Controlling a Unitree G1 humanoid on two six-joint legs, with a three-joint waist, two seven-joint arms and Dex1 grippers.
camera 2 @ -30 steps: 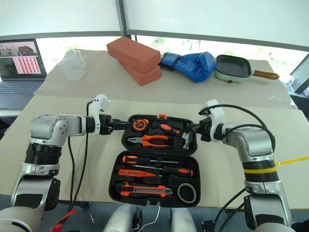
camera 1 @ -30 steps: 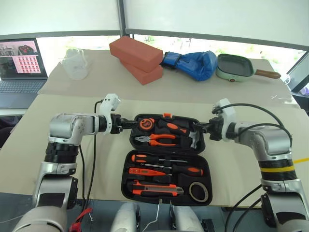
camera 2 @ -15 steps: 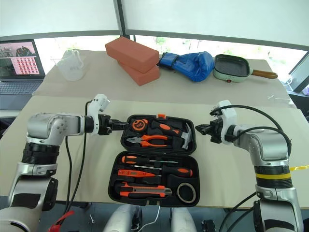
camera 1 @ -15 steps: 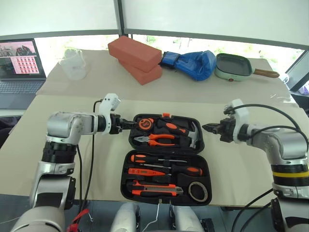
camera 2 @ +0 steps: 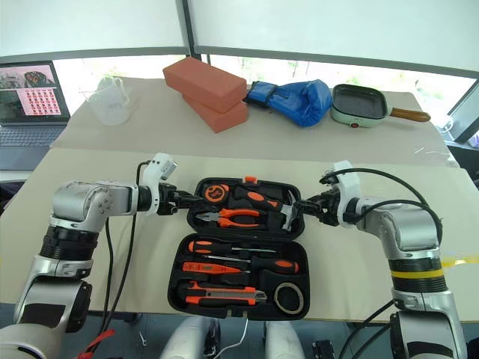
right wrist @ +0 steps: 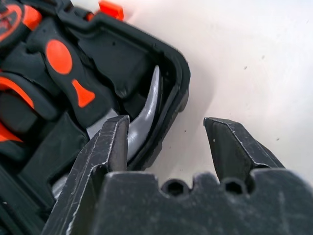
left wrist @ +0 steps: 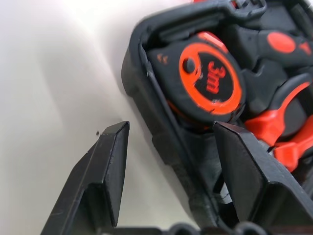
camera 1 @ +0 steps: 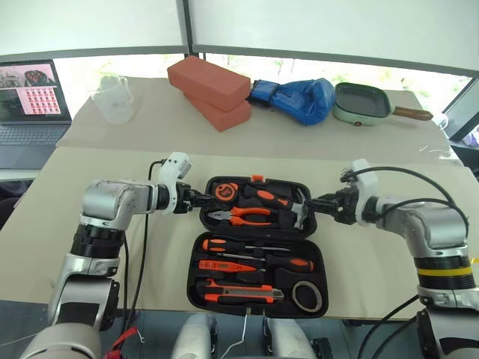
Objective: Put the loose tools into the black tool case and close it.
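1. The black tool case (camera 1: 258, 247) lies open on the table (camera 1: 45, 224), its far half between the two grippers.
2. The left gripper (camera 1: 199, 200) is at that half's left rim, fingers (left wrist: 110, 169) parted astride the wall beside the tape measure (left wrist: 208, 81), not clamped.
3. The right gripper (camera 1: 318, 204) stands likewise at the right rim, fingers (right wrist: 234, 147) apart over the edge by the hammer (right wrist: 144, 115), gripping nothing.
4. The screwdrivers (camera 1: 258, 254), utility knife (camera 1: 241, 292) and tape roll (camera 1: 307, 296) sit in the near half.
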